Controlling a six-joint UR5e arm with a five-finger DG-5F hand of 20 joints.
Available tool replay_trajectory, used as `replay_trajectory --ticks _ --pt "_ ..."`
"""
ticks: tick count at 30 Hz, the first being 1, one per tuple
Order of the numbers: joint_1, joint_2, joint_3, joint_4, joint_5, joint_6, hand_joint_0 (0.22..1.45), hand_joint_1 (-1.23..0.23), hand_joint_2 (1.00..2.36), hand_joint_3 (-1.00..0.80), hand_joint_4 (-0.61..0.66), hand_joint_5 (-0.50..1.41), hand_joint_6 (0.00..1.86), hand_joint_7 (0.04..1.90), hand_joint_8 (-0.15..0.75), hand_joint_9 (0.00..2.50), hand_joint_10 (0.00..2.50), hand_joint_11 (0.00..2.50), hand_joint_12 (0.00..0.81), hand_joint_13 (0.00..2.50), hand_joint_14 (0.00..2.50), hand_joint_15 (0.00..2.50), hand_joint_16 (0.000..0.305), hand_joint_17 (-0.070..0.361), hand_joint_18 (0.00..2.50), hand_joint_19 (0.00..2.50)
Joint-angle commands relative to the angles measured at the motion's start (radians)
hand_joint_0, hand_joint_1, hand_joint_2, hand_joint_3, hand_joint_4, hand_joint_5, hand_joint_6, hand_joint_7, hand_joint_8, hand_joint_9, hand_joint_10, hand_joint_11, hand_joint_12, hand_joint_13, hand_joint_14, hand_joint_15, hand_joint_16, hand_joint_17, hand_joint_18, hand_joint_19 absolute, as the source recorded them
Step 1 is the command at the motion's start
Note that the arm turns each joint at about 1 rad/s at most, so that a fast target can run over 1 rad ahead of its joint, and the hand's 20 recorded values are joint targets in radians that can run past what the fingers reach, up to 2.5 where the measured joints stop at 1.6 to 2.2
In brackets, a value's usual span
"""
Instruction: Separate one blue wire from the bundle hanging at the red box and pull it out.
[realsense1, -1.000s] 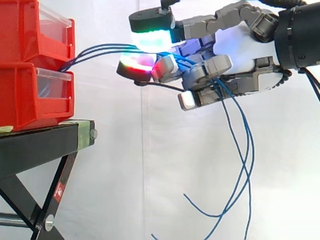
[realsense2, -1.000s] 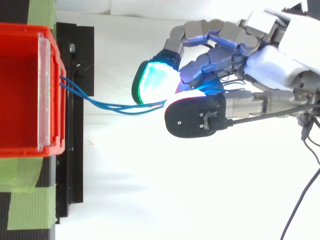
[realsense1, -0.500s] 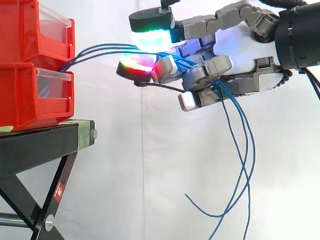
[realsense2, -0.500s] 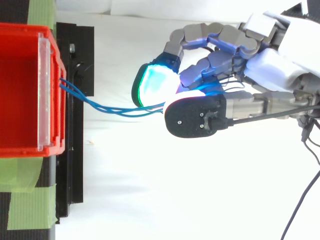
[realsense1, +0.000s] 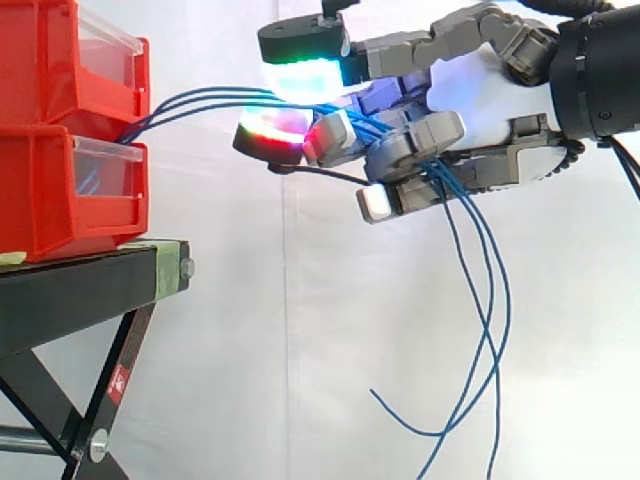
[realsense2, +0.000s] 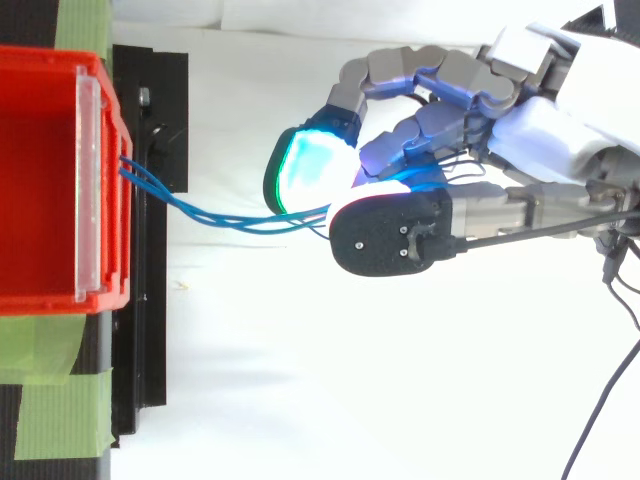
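While the blue wires (realsense1: 205, 97) leave the gap between the two stacked red bins (realsense1: 60, 190) as a loose bundle, the hand (realsense1: 480, 100) sits well apart from the bins, at their 3 o'clock in the side view.

Hand state: fingers curled round the wires. The strands pass between the green-lit pad (realsense1: 305, 75) at 12 o'clock and the red-lit pad (realsense1: 272, 128) at 6 o'clock. They thread on through the curled fingers and drop out behind them. The free tails (realsense1: 490, 330) hang toward 6 o'clock, crossing one another in mid-air, clear of the black stand (realsense1: 80, 290).

Top view: the wires (realsense2: 240, 218) exit the bin front (realsense2: 95, 160) and run close together toward 3 o'clock. They go under the pads of the hand (realsense2: 540, 140). Several strands enter the grasp. Whether the pads pinch one strand or all of them cannot be told.

Step in hand (judgement): separation, not extraction. The span between bins and hand arcs gently and is not taut, so no real pull appears to be applied.

Next move (judgement): isolate a single strand between the pads and let the others slip free. Then draw the hand toward 3 o'clock, away from the bins.

Risk: a pull with the whole bundle held would drag every wire out together. The crossed tails may also snag.
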Motion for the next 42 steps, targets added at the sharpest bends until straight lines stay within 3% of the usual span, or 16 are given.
replay_trajectory --ticks 1,15,22,31,42 --pt "0.0 0.0 0.0 0.0 0.0 -0.001 0.57 -0.52 1.02 -0.31 0.22 -0.19 0.76 1.15 0.338 0.85 0.25 1.89 0.368 0.89 1.97 1.17 0.047 0.107 0.79 1.25" --pt "0.0 0.0 0.0 -0.003 0.0 -0.001 0.58 -0.56 1.01 -0.33 0.22 -0.18 0.76 1.15 0.33 0.91 0.27 1.88 0.367 0.91 1.95 1.17 0.047 0.106 0.8 1.25" --pt "0.0 0.0 0.0 -0.003 0.0 0.001 0.54 -0.66 1.0 -0.5 0.23 -0.19 0.76 1.15 0.344 0.88 0.3 1.87 0.385 0.91 1.98 1.15 0.049 0.11 0.81 1.24" --pt "0.0 0.0 0.0 -0.014 0.0 0.001 0.59 -0.78 1.0 -0.46 0.23 -0.2 0.78 1.13 0.33 0.86 0.3 1.86 0.366 0.9 1.94 1.16 0.046 0.104 0.79 1.25" --pt "0.0 0.0 0.0 -0.014 0.0 0.001 0.63 -0.7 1.02 -0.32 0.23 -0.2 0.82 1.13 0.334 0.88 0.36 1.84 0.365 0.92 1.93 1.17 0.044 0.1 0.81 1.25"
